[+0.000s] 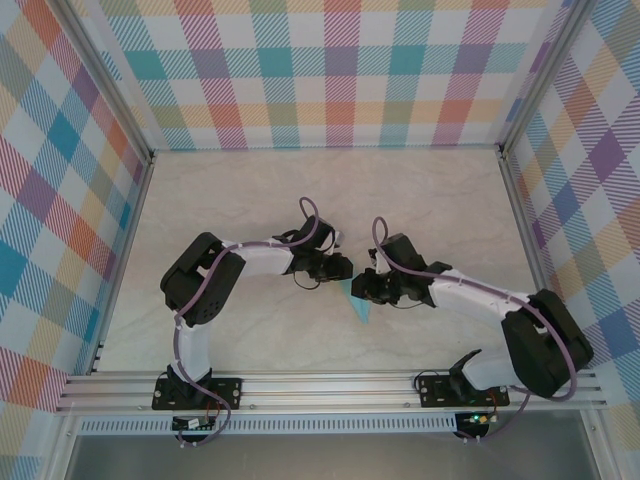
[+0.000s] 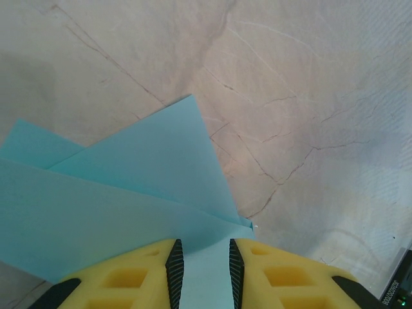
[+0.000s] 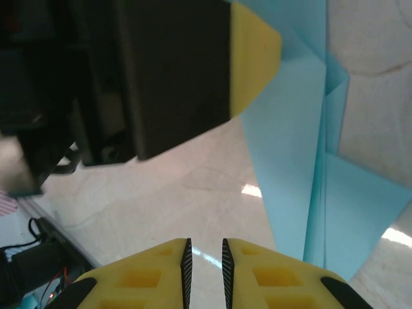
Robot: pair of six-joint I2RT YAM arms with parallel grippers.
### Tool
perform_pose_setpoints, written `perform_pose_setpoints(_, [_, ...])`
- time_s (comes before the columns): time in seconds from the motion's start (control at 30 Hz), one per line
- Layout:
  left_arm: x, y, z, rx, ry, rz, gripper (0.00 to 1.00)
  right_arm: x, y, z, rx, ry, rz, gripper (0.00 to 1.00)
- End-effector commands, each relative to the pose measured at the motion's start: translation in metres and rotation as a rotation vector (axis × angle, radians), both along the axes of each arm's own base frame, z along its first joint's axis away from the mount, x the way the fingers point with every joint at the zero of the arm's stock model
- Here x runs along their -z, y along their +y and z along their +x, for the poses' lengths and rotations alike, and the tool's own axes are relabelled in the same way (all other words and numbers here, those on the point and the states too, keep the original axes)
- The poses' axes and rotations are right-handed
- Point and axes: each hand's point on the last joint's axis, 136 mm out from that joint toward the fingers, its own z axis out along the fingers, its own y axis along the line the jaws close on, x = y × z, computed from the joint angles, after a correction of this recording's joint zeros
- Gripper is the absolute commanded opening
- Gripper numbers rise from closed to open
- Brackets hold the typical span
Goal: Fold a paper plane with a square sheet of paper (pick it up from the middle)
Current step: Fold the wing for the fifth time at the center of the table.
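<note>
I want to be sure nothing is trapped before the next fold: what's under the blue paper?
The marbled table shows along the edges of the paper. Its overlapping folded layers cover the patch beneath, up to the left gripper, so what lies there cannot be seen.

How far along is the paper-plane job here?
Done: the paper already lies in folded, overlapping layers. In hand: it runs between the fingers of the left gripper, though a firm clamp is not clear; the right gripper sits beside it, empty. Left: no finished narrow dart with a centre ridge yet.
</note>
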Motion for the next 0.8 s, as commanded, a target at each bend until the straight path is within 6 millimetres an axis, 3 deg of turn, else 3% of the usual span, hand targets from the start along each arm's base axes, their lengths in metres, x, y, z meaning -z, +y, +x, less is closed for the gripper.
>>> perform_pose_setpoints(0.0, [0.024,0.014,-0.004,-0.019,0.017,0.110,0.29,0.014,-0.008,0.012,0.026,-0.016,-0.087,0.22])
perform_pose_setpoints(0.23, [0.022,0.015,-0.003,-0.019,0.013,0.113,0.29,0.014,0.009,0.015,-0.045,-0.006,-0.032,0.16])
perform_pose_setpoints(0.43, [0.018,0.013,-0.001,-0.020,0.007,0.107,0.30,0.044,0.002,0.008,-0.044,0.080,-0.105,0.14])
perform_pose_setpoints(0.57, [0.003,0.008,0.003,-0.011,-0.012,0.084,0.30,0.070,-0.016,-0.005,-0.030,0.149,-0.202,0.12])
perform_pose_setpoints(0.77, [-0.036,0.008,0.018,-0.014,-0.083,0.067,0.33,0.086,-0.028,-0.017,-0.019,0.189,-0.247,0.10])
